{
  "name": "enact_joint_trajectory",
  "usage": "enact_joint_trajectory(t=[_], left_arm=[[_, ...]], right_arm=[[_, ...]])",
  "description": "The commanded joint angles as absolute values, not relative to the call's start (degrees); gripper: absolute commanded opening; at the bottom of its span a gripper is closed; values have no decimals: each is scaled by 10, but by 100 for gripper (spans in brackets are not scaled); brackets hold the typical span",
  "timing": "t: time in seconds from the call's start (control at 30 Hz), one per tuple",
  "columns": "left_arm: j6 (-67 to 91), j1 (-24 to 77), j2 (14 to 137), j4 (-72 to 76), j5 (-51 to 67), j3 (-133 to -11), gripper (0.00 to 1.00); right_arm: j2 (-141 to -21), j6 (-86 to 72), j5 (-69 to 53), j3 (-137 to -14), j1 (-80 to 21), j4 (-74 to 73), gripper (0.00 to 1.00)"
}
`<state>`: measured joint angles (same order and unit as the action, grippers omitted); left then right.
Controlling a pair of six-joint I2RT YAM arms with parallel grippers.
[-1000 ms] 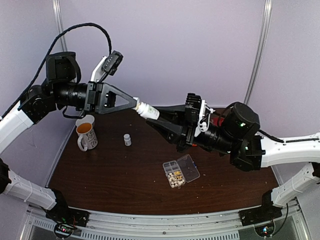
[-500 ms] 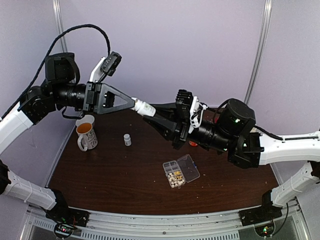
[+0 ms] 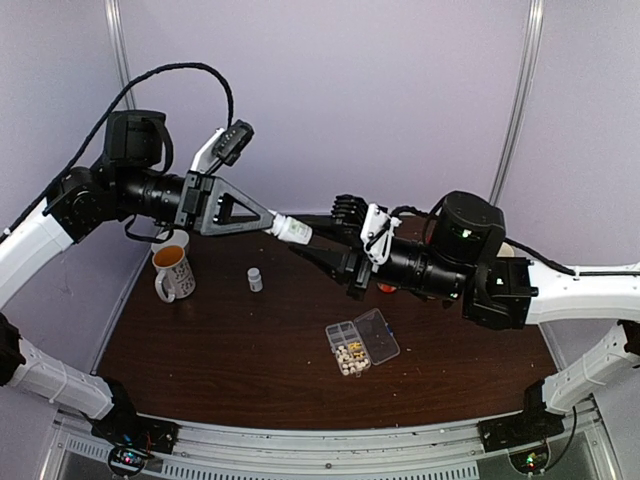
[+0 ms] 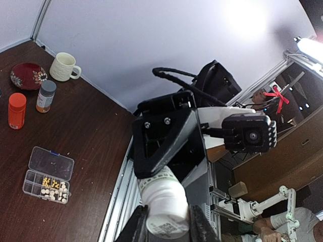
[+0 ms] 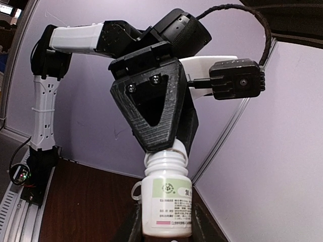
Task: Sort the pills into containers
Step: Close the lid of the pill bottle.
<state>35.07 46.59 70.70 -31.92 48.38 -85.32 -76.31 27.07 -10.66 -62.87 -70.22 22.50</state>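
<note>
A small white bottle (image 3: 292, 231) hangs in the air over the back of the table, gripped from both ends. My left gripper (image 3: 274, 222) is shut on its left end and my right gripper (image 3: 315, 245) on its right end. In the right wrist view the right gripper (image 5: 166, 224) flanks the labelled bottle (image 5: 166, 201), whose neck threads show bare under the left gripper's tips. In the left wrist view the bottle (image 4: 164, 201) sits in the left gripper (image 4: 164, 222). Pills (image 3: 350, 354) lie in the containers of the clear organizer box (image 3: 340, 334), lid open.
A second tiny white bottle (image 3: 255, 279) and a mug with an orange inside stand at the left. In the left wrist view an orange bottle (image 4: 16, 110), a grey-capped bottle (image 4: 45, 96), a red plate (image 4: 28, 75) and a cream mug (image 4: 63, 66) stand at the back right.
The held bottle and both grippers drifted slightly left, then came back right and lower. The right wrist has turned about its own axis. Both grips stay shut.
</note>
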Motion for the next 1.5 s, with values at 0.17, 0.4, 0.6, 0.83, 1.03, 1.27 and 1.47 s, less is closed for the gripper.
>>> enact_joint_trajectory(t=[0.17,0.4,0.6,0.83,1.03,1.27,1.47], left_arm=[[360,476,736,-318,485,-871,13],[378,476,752,-332,483,-884,14],[386,475,767,-337,475,-895,17],[395,465,787,-361,457,-908,17],[373,458,803,-418,410,-931,17],[361,459,825,-441,404,-950,20],[362,457,835,-441,405,-953,21]], right_arm=[[-784,338,-64,-662,-704,124,0],[-792,356,-44,-662,-704,116,0],[-794,360,-22,-657,-704,122,0],[-793,358,-7,-641,-697,134,0],[-792,361,-3,-640,-693,124,0],[-801,370,15,-646,-691,111,0],[-805,369,25,-648,-691,118,0]])
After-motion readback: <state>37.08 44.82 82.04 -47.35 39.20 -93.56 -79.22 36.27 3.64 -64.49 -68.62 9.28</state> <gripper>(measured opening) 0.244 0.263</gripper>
